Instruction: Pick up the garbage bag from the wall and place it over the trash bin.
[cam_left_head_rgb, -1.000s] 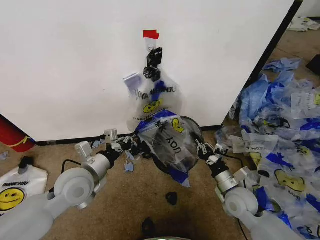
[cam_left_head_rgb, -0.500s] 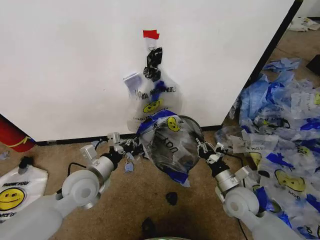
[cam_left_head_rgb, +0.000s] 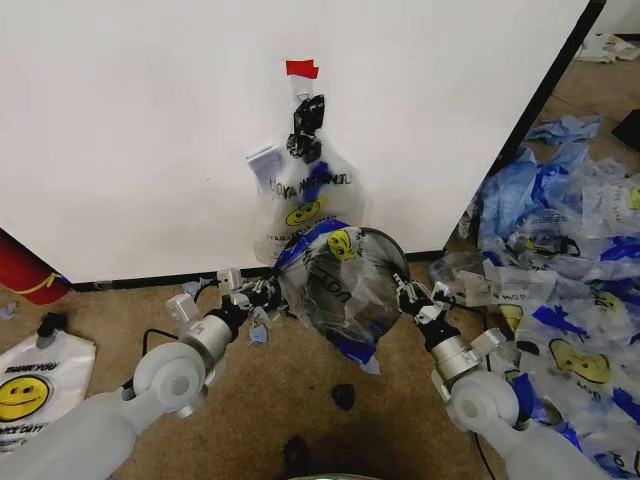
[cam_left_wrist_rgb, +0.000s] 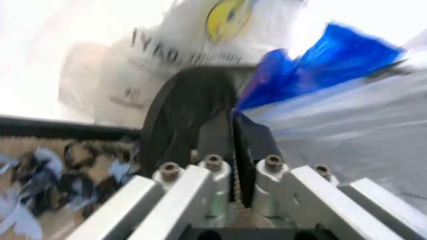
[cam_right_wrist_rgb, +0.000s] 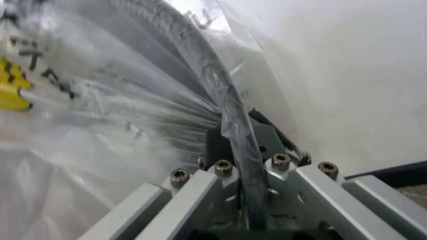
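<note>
I'm seeing pale grey rounded arm shells, black cabling near each wrist, and silver pincer (cam_left_wrist_rgb: 233, 150) brackets showing four hex-socket screws apiece.

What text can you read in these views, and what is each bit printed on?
"THANK YOU": white smiley bag on the floor by the left arm.
Dark lettering on the bag hanging on the wall: too blurred to read.
Lettering on the garbage bag stretched over the trash bin: distorted, unreadable.

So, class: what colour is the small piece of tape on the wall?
Red tape, on the white wall; clearest in the head view.
</note>
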